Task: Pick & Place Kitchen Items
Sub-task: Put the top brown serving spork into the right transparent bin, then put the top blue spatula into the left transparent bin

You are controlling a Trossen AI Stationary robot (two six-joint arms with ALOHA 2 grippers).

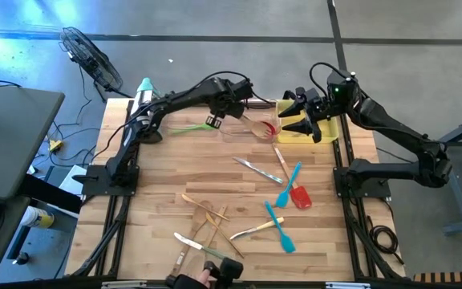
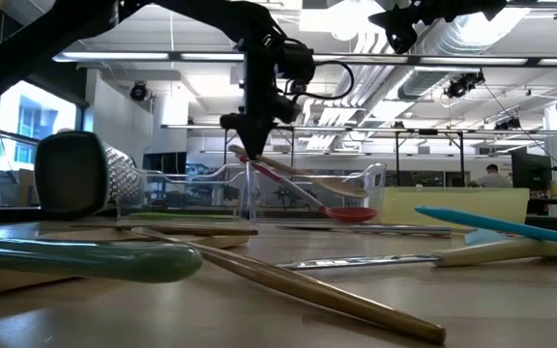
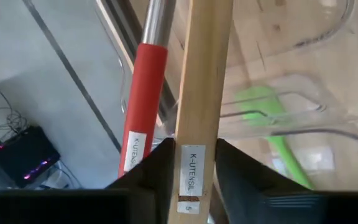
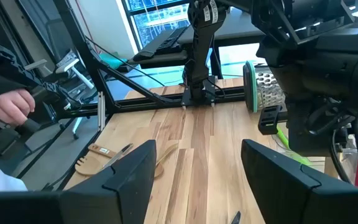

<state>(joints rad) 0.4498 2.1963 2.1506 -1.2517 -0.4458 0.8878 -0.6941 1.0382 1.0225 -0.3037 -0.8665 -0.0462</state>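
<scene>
While your left gripper (image 1: 224, 115) hangs over the clear tray (image 1: 251, 128), its fingers (image 3: 160, 174) sit on either side of a pale wooden utensil's handle (image 3: 201, 93), right at the white label. You cannot tell whether they are pressing it or have just let go. That wooden utensil slants down into the clear tray, alongside a red-handled utensil (image 3: 143, 99) that leans in the same tray.

Your right gripper (image 1: 310, 116) hovers over the yellow tray (image 1: 327, 128), just beside the clear tray, with its fingers (image 4: 129, 171) spread wide and nothing between them.

A green spatula (image 1: 189, 127) lies just beside the clear tray, toward the box grater (image 1: 144, 95). Nearer the table's front edge than the clear tray you see the rest scattered: two blue spatulas (image 1: 289, 183), a red spatula (image 1: 297, 193), wooden pieces (image 1: 207, 217) and small knives (image 1: 251, 167).
</scene>
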